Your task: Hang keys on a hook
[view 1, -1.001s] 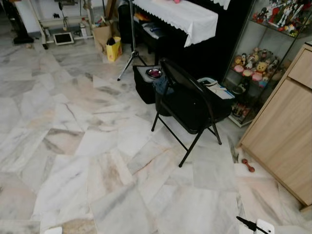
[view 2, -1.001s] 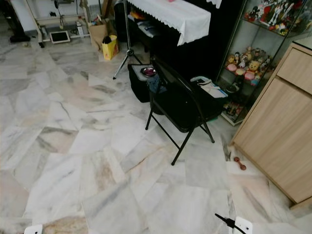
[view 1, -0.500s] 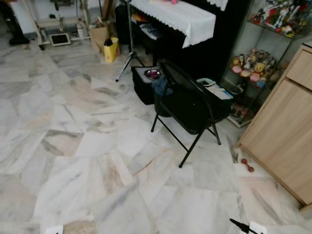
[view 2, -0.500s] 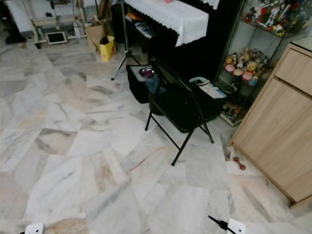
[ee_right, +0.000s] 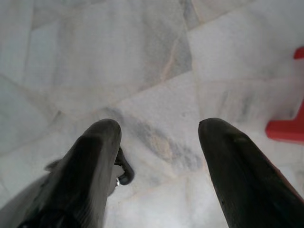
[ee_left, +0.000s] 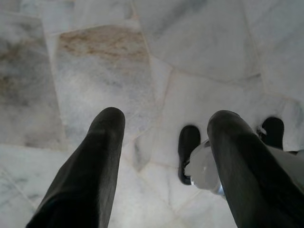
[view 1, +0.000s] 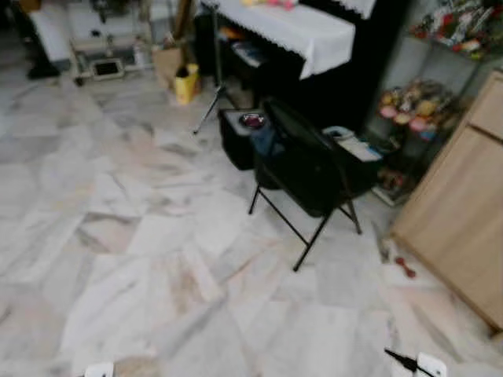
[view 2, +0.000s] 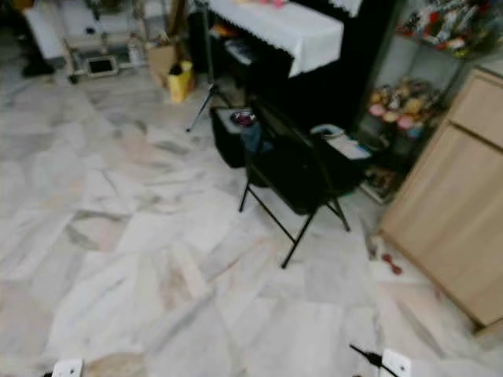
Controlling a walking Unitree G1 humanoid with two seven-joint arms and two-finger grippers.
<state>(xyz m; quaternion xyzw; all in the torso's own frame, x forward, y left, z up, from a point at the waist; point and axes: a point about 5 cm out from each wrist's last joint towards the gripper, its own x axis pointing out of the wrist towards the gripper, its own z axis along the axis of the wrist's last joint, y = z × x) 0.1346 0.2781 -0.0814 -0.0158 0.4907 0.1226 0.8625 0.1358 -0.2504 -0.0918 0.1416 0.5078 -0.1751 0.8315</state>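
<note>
My left gripper (ee_left: 166,116) hangs open over the marble floor (ee_left: 199,42), with nothing between its two black fingers (ee_left: 102,152). Beyond it in the left wrist view are two dark feet of the robot (ee_left: 188,147) and a silver part. My right gripper (ee_right: 159,126) is open too, with only pale marble between its fingers (ee_right: 95,152). A small dark curved piece (ee_right: 124,172) shows beside one right finger. A red object (ee_right: 289,126) lies at the edge of the right wrist view.
A black folding chair (view 1: 310,169) stands ahead on the marble floor (view 1: 118,236). Behind it are a black box (view 1: 238,137), a piano under a white cloth (view 1: 302,27) and a figurine shelf (view 1: 413,110). A wooden cabinet (view 1: 464,204) stands on the right, a small red item (view 1: 404,267) at its foot.
The whole picture has shifted slightly and gone blurred, so the camera has moved. Nothing in the room has moved.
</note>
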